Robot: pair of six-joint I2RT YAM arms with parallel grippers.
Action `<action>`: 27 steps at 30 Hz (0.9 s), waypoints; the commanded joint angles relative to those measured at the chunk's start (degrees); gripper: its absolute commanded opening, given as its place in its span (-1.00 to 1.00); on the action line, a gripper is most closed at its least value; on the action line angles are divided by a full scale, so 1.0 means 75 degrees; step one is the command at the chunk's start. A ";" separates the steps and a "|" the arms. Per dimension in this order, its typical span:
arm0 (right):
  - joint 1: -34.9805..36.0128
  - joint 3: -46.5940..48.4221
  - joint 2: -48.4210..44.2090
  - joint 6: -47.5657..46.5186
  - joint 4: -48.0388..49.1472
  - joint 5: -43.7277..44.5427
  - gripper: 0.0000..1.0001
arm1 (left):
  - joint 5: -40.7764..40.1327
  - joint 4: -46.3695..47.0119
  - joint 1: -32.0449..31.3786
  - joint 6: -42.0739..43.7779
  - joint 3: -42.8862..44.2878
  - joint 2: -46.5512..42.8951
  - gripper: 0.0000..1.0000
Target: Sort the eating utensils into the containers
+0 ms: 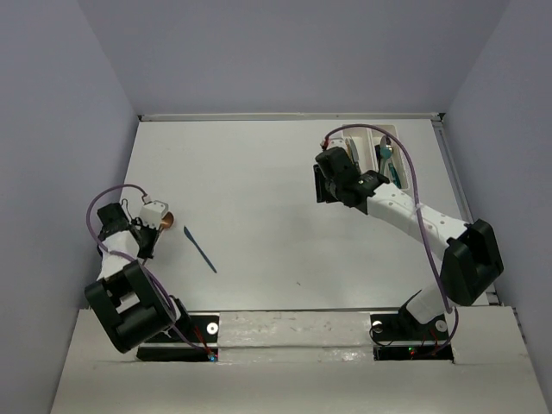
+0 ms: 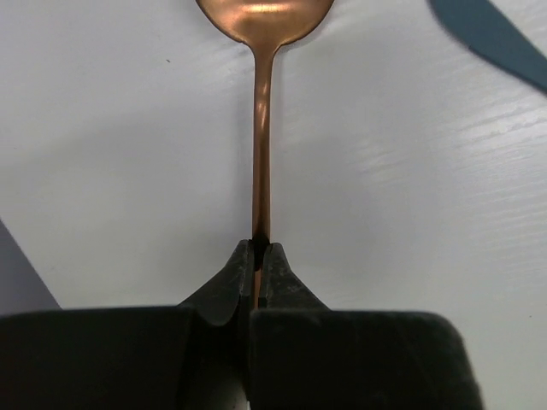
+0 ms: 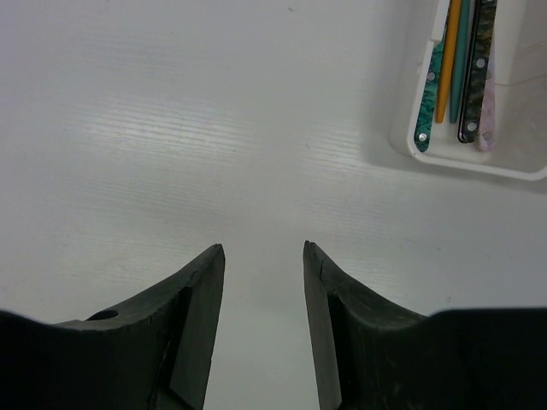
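Note:
A copper spoon (image 2: 261, 154) lies on the white table with its bowl (image 1: 170, 220) pointing away from my left gripper (image 2: 259, 248), which is shut on the thin handle. A blue knife (image 1: 199, 248) lies just right of it; one end (image 2: 491, 38) shows in the left wrist view. The containers (image 1: 390, 131) are white trays at the far right, partly hidden by my right arm. One tray (image 3: 466, 161) holds a marbled teal handle (image 3: 430, 94), an orange one (image 3: 449, 60), a slim teal one, a black one (image 3: 477, 77) and a pale one. My right gripper (image 3: 263, 248) is open over bare table, left of the trays.
Purple cables loop over both arms. The table's left edge runs close to the left arm (image 1: 121, 259). Grey walls close in the table at the back and sides.

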 commanded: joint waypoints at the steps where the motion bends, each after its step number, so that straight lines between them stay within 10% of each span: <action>1: 0.0034 -0.0115 -0.0521 0.0109 0.0325 -0.0071 -0.05 | 0.0483 0.0557 0.0062 -0.0903 0.0222 -0.0767 -1.00; 12: 0.0138 -0.1029 -0.0991 0.0529 0.4435 -0.5233 0.04 | 0.3117 -0.0192 -0.0148 -0.2204 0.2082 -0.1822 -1.00; 27: 0.1674 0.1384 0.1236 0.1856 0.8622 -0.5756 0.22 | 0.4877 0.0288 -0.1509 -0.4292 0.3129 -0.3194 -1.00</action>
